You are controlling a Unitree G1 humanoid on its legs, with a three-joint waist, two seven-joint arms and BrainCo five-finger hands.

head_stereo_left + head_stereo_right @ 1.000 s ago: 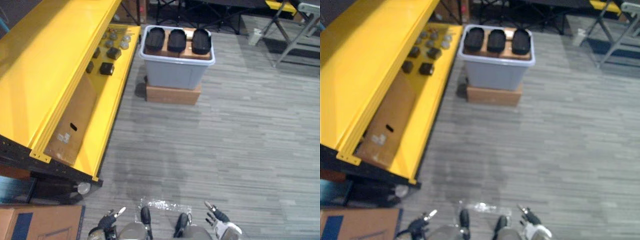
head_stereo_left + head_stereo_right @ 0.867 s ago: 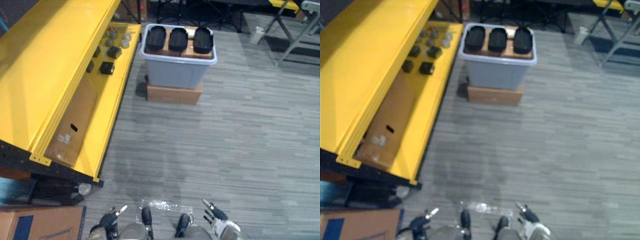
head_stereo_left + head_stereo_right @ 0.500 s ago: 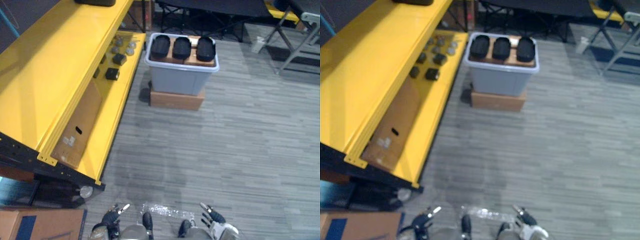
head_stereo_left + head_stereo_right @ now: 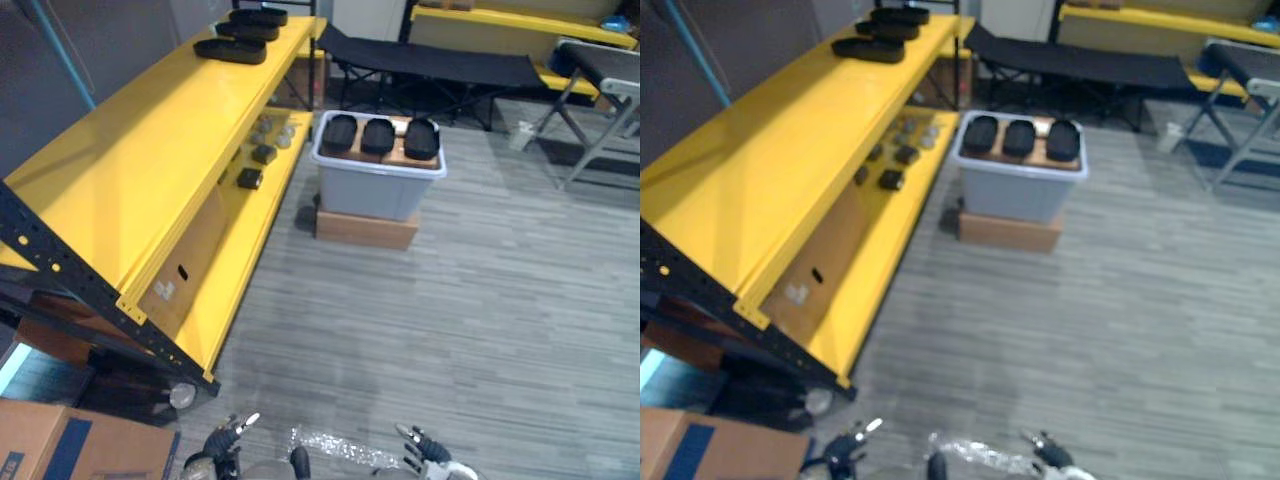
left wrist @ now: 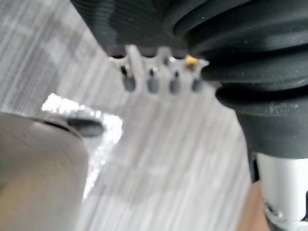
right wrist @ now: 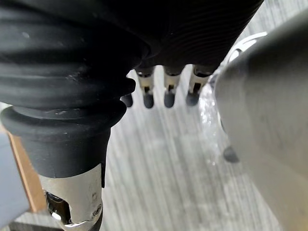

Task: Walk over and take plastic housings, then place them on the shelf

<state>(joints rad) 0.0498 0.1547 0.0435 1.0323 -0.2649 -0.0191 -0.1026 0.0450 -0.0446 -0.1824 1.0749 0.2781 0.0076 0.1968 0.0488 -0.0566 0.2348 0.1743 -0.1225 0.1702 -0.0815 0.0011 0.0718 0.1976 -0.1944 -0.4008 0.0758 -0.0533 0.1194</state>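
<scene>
Surveying the left eye view: three black plastic housings (image 4: 379, 134) lie side by side across the top of a grey bin (image 4: 375, 192). The bin stands on a flat cardboard box (image 4: 366, 229) on the floor (image 4: 470, 320), just beside the yellow shelf (image 4: 150, 160). More dark housings (image 4: 231, 48) already lie on the shelf's top deck, at its far end. Against a second ago the whole picture has shifted. The far end of the shelf and a black cot (image 4: 430, 66) behind the bin are now in frame, and the bin sits lower in the picture. This is judged to be camera movement, not movement of the things; bin and housings look undisturbed. The left hand (image 4: 222, 441) and right hand (image 4: 424, 449) hang at the bottom edge, well apart from the bin.

Right eye view: same layout. Small dark parts (image 4: 890, 179) lie on the shelf's lower deck.

Left wrist view: fingers (image 5: 153, 84) straight and apart, holding nothing, with floor beyond them.

Right wrist view: fingers (image 6: 168, 98) likewise relaxed and empty.

Assessment: approach stage, with no housing taken from the bin. The bin is out of reach, so the walk must close the gap before any grasp.
</scene>
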